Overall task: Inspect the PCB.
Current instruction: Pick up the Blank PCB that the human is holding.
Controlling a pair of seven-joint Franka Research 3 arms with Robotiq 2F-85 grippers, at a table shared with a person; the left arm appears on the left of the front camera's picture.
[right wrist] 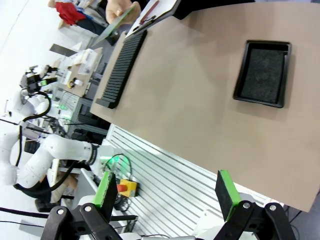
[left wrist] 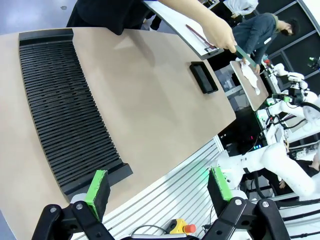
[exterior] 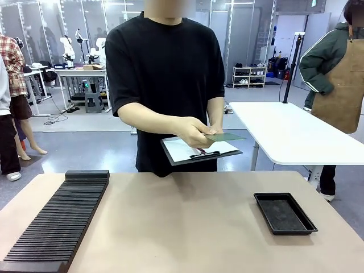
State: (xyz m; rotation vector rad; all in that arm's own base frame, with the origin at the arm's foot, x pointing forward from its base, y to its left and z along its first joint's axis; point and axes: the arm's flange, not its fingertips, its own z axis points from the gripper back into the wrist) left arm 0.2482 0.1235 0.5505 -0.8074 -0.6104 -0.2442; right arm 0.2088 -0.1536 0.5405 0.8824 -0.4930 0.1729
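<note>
Across the tan tabletop [exterior: 182,216], a person's hand [exterior: 195,132] is pinching the thin green rectangular PCB [exterior: 227,137], nearer the gaping right gripper [right wrist: 165,187].

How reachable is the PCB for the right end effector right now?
Probably not: the person's hand holds the PCB over the clipboard, beyond the table's far edge.

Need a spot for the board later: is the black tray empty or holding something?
Empty: the black tray has a bare dark floor in both the front and right wrist views.
</note>
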